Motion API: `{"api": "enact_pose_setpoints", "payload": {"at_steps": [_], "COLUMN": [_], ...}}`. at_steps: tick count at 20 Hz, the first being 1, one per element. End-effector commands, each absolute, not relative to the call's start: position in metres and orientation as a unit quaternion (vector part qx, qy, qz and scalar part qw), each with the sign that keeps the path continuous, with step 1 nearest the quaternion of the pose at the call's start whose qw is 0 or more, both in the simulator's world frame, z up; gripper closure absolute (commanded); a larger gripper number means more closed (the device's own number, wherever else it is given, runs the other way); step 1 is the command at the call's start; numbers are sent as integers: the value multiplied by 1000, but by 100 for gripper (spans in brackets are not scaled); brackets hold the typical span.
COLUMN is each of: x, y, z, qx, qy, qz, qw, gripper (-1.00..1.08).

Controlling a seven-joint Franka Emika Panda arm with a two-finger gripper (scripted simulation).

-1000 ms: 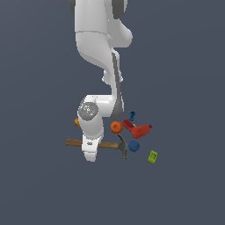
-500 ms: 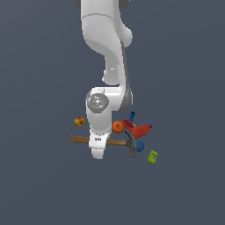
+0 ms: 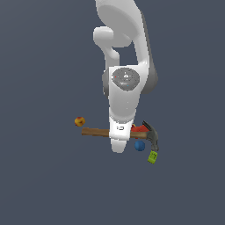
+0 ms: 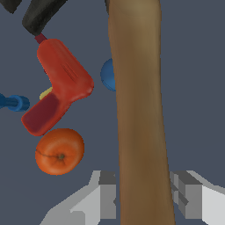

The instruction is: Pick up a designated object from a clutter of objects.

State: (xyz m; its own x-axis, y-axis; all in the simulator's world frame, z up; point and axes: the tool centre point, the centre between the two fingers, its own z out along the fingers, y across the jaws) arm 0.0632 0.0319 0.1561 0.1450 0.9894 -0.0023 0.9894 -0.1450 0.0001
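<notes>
The hammer (image 3: pixel 94 131) lies level, its brown wooden handle (image 4: pixel 139 110) running between my fingers (image 4: pixel 107 193) and its dark head (image 3: pixel 152 135) pointing to the exterior view's right. My gripper (image 3: pixel 117 143) (image 4: pixel 144 194) is shut on the handle near its middle. Under the hammer, the clutter shows in the wrist view as a red drill (image 4: pixel 59 83), an orange ball (image 4: pixel 59 151), a blue ball (image 4: pixel 108 74) partly behind the handle, and a small blue piece (image 4: pixel 13 103). My hand hides the middle of the handle in the exterior view.
A red-yellow apple (image 3: pixel 79 121) sits apart on the exterior view's left. A blue ball (image 3: pixel 139 146) and a green box (image 3: pixel 152 157) lie below the hammer head, and the red drill (image 3: pixel 139 128) peeks out behind it. The floor is plain dark grey.
My gripper and the hammer have moved together toward the exterior view's right and upward. The hammer head now overlaps the red drill.
</notes>
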Motion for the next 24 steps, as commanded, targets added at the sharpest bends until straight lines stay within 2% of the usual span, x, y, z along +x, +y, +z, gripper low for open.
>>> {"api": "enact_pose_setpoints", "payload": {"at_steps": [1,14,24], "x": [65,77,86], "y": [53,152,192], "z": [183,305,355], "qx": [757,758,759], "qy": [654,653,652], "qz": [0,0,0], "qw": [2,0,0], "gripper": [108,108,108]}}
